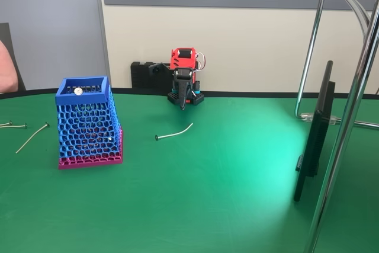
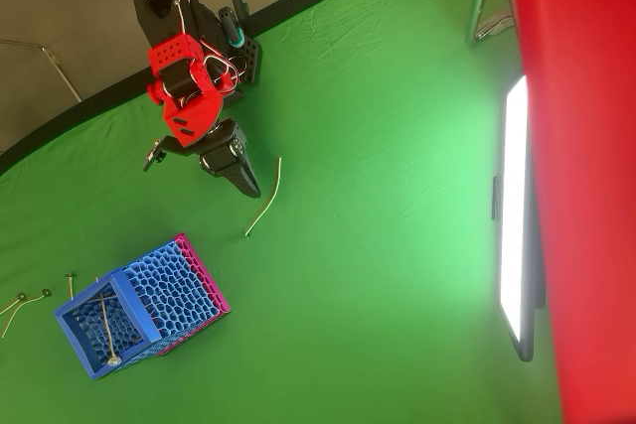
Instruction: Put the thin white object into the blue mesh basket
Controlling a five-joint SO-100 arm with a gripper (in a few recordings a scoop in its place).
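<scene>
So, fixed view, reading everything off the blue mesh basket (image 1: 87, 124): a few pale sticks (image 1: 32, 137) lie on the green table (image 1: 237, 205) to its left, not my concern. There's one stick already leaning inside the basket. To the basket's right, well apart, lies the thin white object (image 1: 174, 133), flat, dark head toward the basket. Farther right and back, my gripper (image 1: 183, 103) hangs tip-down, looks pinched closed, holding nothing. My plan: open up, drop straight over the strip's middle, pinch across the curve, then lift above the rim before releasing.
</scene>
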